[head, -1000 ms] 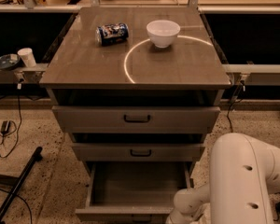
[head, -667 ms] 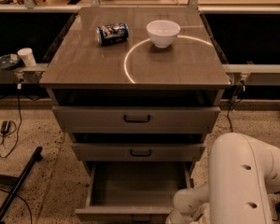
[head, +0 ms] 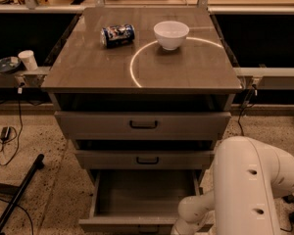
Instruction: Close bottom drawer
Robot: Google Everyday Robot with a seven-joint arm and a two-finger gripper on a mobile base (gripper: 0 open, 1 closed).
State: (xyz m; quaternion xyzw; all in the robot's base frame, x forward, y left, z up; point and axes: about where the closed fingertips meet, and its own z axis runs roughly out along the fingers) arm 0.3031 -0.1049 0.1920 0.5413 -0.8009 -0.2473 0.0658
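- Speckled floor (head: 39,131) surrounds a grey-brown cabinet (head: 88,67); a soda can (head: 117,35) lies on its side on top, near a white bowl (head: 171,34).
- Lowest of three, the bottom drawer (head: 137,197) is pulled well out with its box bare, while the middle drawer (head: 147,159) above is nearly flush.
- At lower right the white arm (head: 255,190) bends toward that drawer's front right corner. The gripper drops below the view's bottom edge, so I cannot tell whether it is clenched or released.
- Risks, as I judge them: an off-centre push at that right corner could skew the drawer and jam it. A hard shove might jolt the cabinet and roll the can.
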